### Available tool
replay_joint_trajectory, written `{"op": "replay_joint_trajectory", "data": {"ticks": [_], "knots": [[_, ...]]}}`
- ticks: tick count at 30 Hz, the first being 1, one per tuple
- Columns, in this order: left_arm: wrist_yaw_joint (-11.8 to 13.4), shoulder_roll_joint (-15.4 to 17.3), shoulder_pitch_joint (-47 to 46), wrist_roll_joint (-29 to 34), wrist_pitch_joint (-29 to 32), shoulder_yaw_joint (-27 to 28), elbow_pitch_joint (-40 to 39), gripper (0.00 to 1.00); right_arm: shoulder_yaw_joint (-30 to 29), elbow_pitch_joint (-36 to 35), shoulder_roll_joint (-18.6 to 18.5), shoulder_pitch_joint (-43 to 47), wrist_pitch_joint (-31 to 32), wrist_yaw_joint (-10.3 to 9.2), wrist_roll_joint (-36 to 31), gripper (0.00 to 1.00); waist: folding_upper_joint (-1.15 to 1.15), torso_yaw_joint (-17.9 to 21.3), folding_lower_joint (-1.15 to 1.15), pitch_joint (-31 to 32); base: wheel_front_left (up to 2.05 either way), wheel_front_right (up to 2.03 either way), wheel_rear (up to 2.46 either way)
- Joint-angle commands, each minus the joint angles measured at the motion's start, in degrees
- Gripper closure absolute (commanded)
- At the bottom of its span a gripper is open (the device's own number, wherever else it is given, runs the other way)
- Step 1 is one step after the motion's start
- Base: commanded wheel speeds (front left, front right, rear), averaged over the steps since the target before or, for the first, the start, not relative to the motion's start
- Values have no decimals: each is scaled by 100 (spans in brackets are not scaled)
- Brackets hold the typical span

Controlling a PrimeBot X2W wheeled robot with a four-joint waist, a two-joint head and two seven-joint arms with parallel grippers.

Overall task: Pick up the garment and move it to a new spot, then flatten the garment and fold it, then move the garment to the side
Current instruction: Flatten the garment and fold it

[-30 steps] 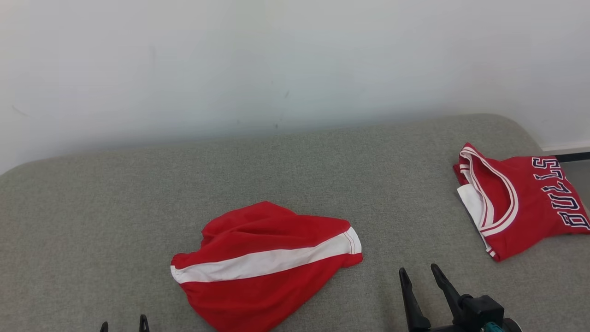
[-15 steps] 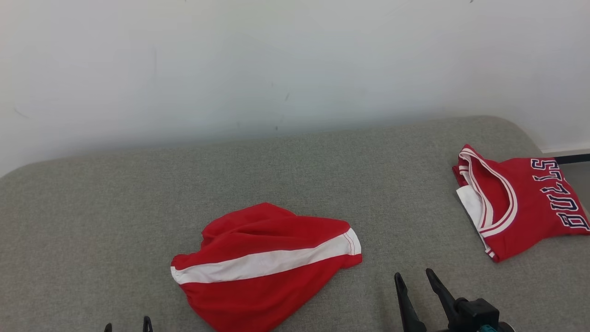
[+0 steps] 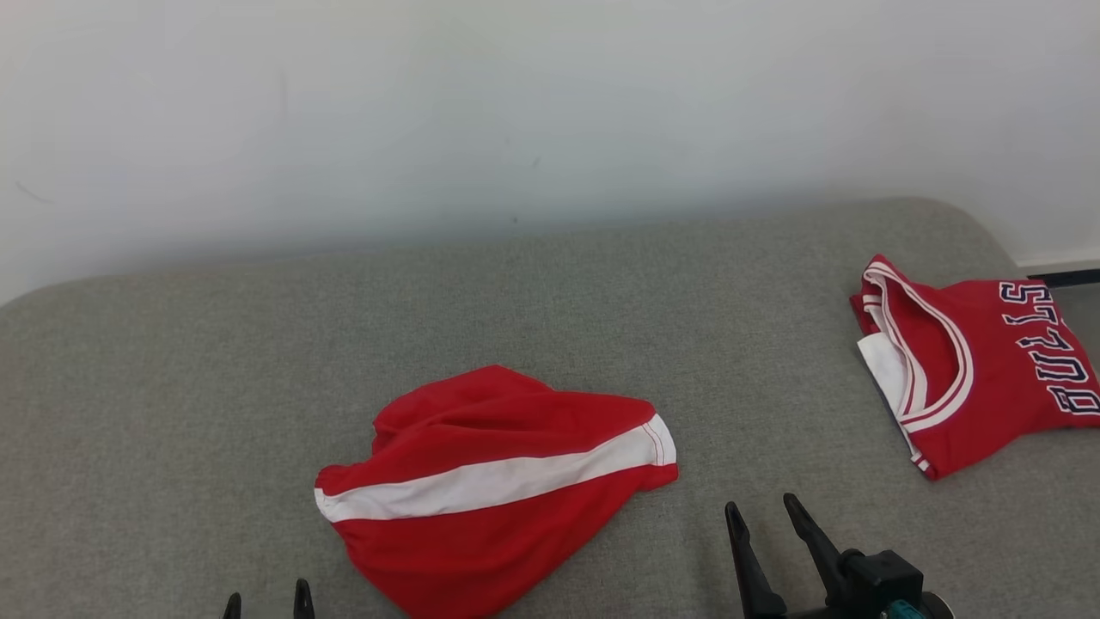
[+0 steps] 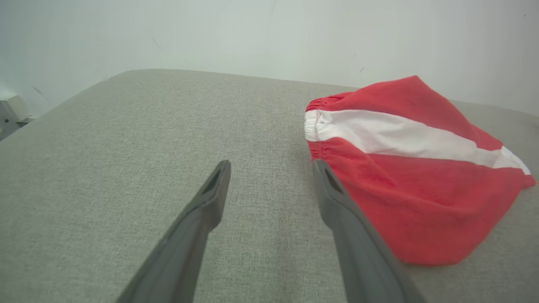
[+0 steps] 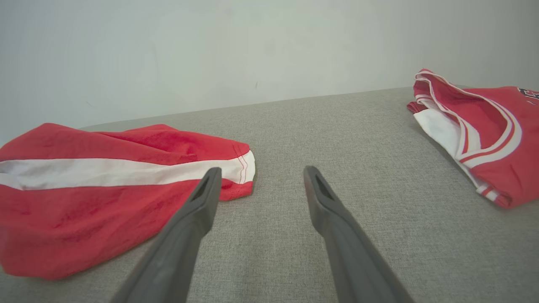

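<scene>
The garment (image 3: 490,490) is a crumpled pair of red shorts with a broad white stripe, lying mid-front on the grey cushion (image 3: 215,387). My left gripper (image 3: 266,597) is open at the bottom edge, left of the shorts; only its fingertips show there. In the left wrist view the left gripper (image 4: 271,164) holds nothing, and its right finger sits beside the waistband of the garment (image 4: 400,168). My right gripper (image 3: 761,505) is open and empty, just right of the shorts' hem. The right wrist view shows the right gripper (image 5: 262,169) next to the hem of the garment (image 5: 84,189).
A folded red jersey (image 3: 980,370) with white trim and dark lettering lies at the cushion's right end; the same jersey (image 5: 484,126) appears at the upper right of the right wrist view. A white wall (image 3: 516,112) rises behind the cushion. Bare grey fabric separates the two garments.
The head camera has tilted slightly, shifting the whole picture. Both grippers have edged inward towards the shorts, still open. The shorts and jersey lie as before.
</scene>
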State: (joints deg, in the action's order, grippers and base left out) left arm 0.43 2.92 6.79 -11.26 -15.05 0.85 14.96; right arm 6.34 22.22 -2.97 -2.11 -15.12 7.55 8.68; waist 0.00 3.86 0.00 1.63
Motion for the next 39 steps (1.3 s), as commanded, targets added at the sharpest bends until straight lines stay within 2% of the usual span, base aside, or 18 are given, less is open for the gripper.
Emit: {"op": "replay_joint_trajectory", "data": {"ticks": [1,4,10,19,27,39], "knots": [[-43,-4,-122,-160,-17,-48,24,0,28,-32,6,-27,1,-16,39,0,0,-10,0,-118,0,0,0],[-110,-4,-279,-349,-17,-98,73,0,60,-60,-42,-91,0,-16,61,0,0,-13,0,-255,0,0,0],[-419,-3,-737,-726,-17,-1,291,0,118,-130,-104,-180,1,-16,135,0,0,-44,0,-574,0,0,0],[-742,-5,-1273,-793,-17,25,637,0,178,-199,-217,-354,0,-16,239,0,0,-69,0,-876,0,0,0],[-788,155,-1553,-920,-17,-263,819,0,221,-170,-301,-465,0,-16,291,0,0,-81,0,-1010,0,0,0],[-786,606,-1725,-1819,-17,-1057,614,0,298,-155,-312,-527,0,-16,301,0,0,-95,0,-1124,0,0,0]]}}
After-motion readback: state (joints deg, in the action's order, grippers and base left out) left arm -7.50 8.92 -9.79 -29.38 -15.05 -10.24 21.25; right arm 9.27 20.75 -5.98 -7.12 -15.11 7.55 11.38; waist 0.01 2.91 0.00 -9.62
